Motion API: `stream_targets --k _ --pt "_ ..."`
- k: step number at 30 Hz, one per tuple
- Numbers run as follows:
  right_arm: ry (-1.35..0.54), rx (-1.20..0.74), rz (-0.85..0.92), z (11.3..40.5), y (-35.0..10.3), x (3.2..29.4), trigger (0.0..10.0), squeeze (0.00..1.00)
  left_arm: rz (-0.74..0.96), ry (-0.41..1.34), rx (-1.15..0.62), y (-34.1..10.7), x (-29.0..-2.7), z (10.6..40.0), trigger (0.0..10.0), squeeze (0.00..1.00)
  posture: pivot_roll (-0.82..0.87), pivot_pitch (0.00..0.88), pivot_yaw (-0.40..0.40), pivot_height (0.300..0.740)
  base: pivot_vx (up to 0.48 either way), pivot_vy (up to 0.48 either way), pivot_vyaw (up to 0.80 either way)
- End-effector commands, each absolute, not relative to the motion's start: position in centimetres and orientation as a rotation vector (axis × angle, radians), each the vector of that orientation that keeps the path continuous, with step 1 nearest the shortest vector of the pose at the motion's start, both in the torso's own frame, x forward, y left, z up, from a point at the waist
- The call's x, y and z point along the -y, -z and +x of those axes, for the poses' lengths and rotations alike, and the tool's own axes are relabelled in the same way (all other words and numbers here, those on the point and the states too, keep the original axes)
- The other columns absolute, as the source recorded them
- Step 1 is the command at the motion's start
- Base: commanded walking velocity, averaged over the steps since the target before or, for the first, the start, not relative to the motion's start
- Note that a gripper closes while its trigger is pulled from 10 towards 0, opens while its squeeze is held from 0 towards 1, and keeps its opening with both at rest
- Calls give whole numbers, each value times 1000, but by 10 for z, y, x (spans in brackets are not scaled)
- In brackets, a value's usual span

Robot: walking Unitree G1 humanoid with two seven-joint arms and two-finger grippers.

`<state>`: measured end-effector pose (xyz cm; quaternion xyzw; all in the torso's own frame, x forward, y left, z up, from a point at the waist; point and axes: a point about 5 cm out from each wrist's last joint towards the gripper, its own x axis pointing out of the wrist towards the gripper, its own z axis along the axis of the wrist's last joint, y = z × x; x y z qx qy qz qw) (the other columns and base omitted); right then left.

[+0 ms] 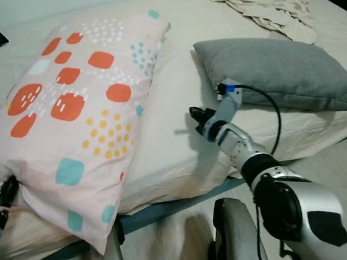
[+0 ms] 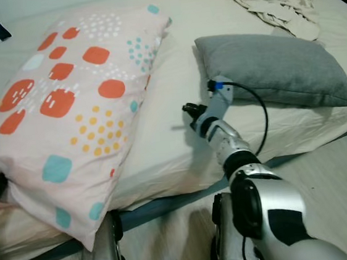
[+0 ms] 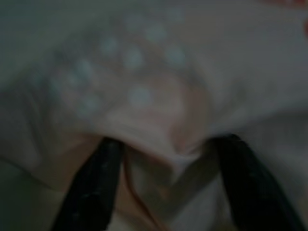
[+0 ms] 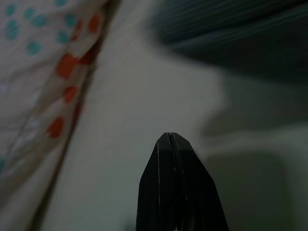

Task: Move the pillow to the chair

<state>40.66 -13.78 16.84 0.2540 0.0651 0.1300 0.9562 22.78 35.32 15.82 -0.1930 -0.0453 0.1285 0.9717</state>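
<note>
The left gripper (image 3: 163, 159) pinches the near corner of the pink spotted fabric pillow (image 1: 79, 115), while the right gripper (image 4: 169, 137), pressed together, hovers beside it

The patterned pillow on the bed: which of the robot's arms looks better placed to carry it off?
Probably the left. The left gripper is at the patterned pillow's near corner, fabric bunched between its fingers. The right gripper hovers shut over bare sheet, beside the grey pillow.
</note>
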Motion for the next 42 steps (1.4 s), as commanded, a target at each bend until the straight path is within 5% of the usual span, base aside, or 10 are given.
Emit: stream_targets --k 1,6,11,15,16,19,23,26,32,42 --pt "-224 -133 534 402 -157 154 10000 0 -358 -427 156 -166 -383 216 0 0 160 297 -67 542 0 0 0" --pt "-170 -114 544 396 -148 180 10000 0 -217 -870 311 -199 -445 195 0 0 146 264 -56 542 0 0 0" --pt "-149 -116 543 392 -142 185 10000 0 -278 -804 396 -217 -439 212 0 0 140 252 -54 542 0 0 0" --pt "-170 -135 497 388 -132 179 10000 0 -379 -127 343 -222 -332 286 0 0 131 237 -59 542 0 0 0" --pt "-170 -135 497 388 -132 179 10000 0 -379 -127 343 -222 -332 286 0 0 131 237 -59 542 0 0 0" --pt "-198 -104 359 388 -135 172 10000 0 -289 275 241 -212 -247 306 0 0 122 230 -62 542 0 0 0" --pt "-229 -63 276 389 -141 168 10000 0 -260 445 202 -205 -208 308 0 0 119 228 -62 542 0 0 0" --pt "-272 -14 172 389 -148 163 10000 0 -179 696 107 -185 -149 303 0 0 111 226 -58 542 0 0 0" --pt "-248 -19 159 389 -147 166 10000 0 113 690 16 -156 -131 306 0 0 107 228 -54 542 0 0 0" --pt "-237 -2 104 388 -148 165 10000 0 535 348 -73 -136 -178 320 0 0 110 237 -57 542 0 0 0"
